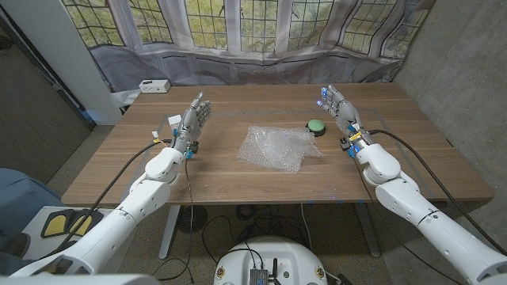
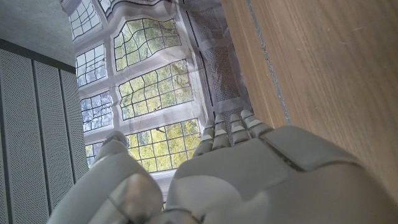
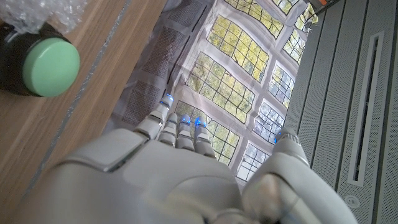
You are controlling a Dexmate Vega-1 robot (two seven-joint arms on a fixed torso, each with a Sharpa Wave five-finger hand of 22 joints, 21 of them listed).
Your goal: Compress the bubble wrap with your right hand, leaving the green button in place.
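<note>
On the left, the left hand (image 1: 192, 120) is held up above the table (image 1: 238, 178) with straight fingers close together, holding nothing. In the middle lies the bubble wrap (image 1: 277, 147), a crumpled clear sheet, and the green button (image 1: 316, 126) sits touching its far right corner. On the right, the right hand (image 1: 339, 109) is raised with fingers straight, empty, just right of the button and apart from the wrap.
</note>
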